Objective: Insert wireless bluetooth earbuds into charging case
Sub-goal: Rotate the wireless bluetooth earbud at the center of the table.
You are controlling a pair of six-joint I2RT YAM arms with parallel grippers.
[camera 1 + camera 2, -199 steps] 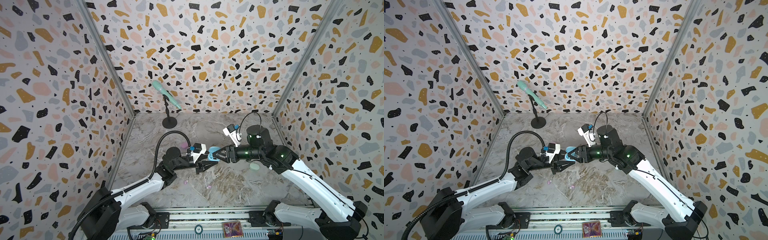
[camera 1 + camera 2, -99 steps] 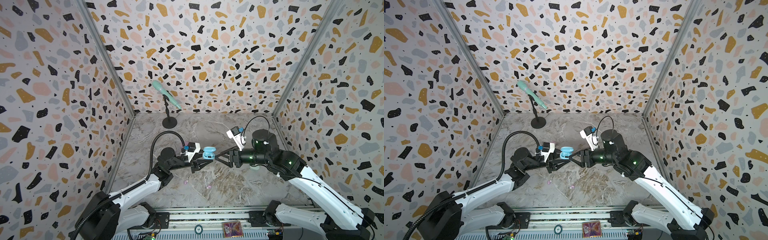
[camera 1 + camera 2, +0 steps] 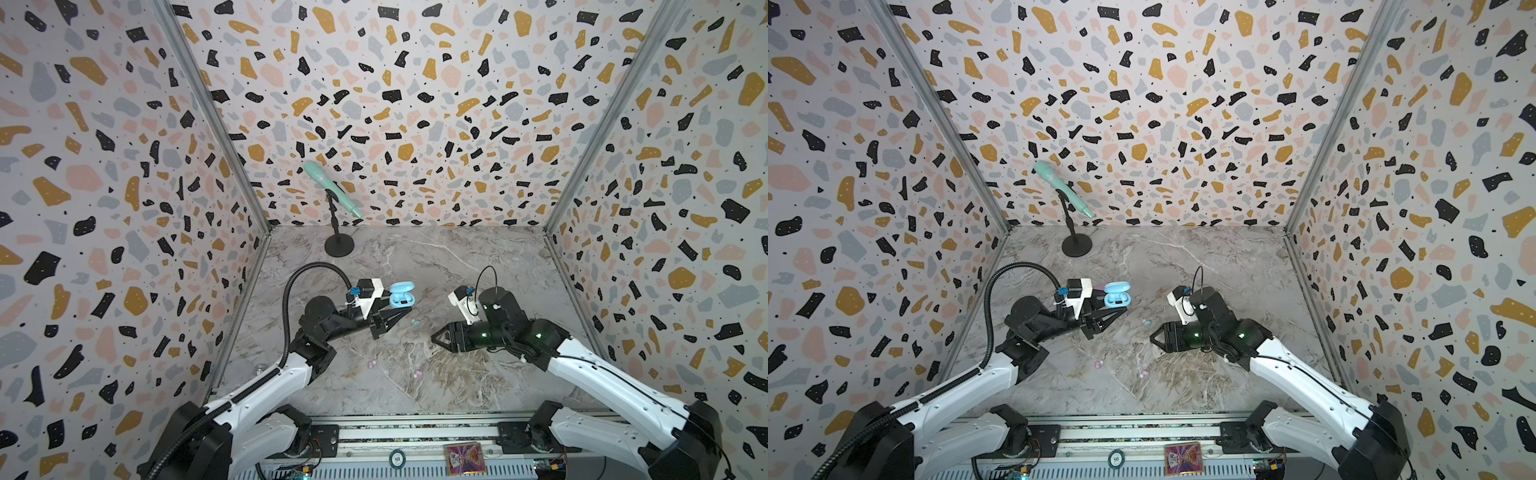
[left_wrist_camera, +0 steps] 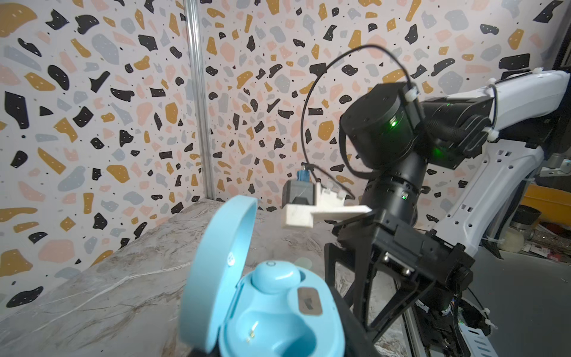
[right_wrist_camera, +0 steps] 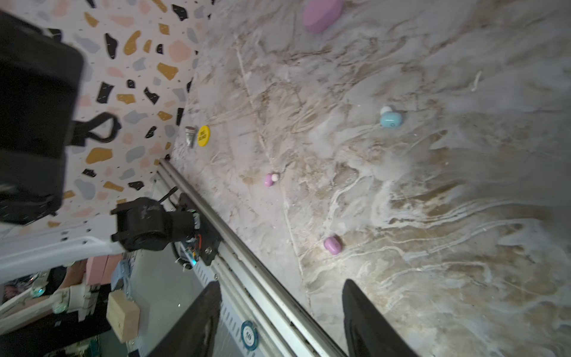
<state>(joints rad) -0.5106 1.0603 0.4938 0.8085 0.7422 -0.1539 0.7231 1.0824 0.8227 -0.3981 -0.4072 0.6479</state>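
- lower centre, two pink earbuds lie loose.
- centre right, your right gripper has pulled back, jaws spread, empty.
- just left of it lies a loose blue earbud, likely your next pick.
- higher, your left gripper pinches the open blue case: one bud seated, one socket free.

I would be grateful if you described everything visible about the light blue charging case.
The light blue charging case is a glossy plastic oval clamshell. Its hinged lid stands open, roughly upright. One matching blue earbud sits in a socket; the neighbouring socket is empty, with small gold contacts showing. A brownish label lies beside them. The left gripper clamps its base, apparently holding it above the marble tabletop.
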